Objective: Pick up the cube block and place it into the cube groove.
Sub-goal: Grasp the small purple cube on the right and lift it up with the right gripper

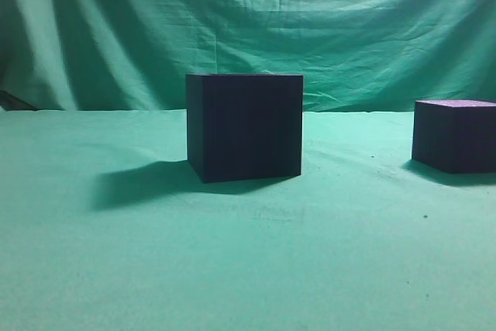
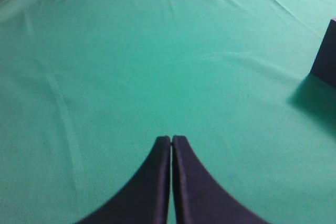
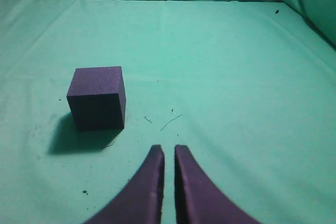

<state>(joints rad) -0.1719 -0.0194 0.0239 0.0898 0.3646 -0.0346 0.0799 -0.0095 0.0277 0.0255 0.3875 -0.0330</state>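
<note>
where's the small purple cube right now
The cube block sits on the green cloth at the far right of the exterior view, apart from the cube groove; in the right wrist view it lies ahead-left of the right gripper.

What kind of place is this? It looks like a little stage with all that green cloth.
Probably a robot test bench, not a stage: green cloth covers table and backdrop, only two foam-like props sit out, a large dark box and a purple cube, and gripper fingers show in the wrist views.

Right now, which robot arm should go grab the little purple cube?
The right arm, probably. The cube block sits just ahead and left of the right end effector. The left end effector faces bare cloth, with only a dark box edge at its far right.
</note>
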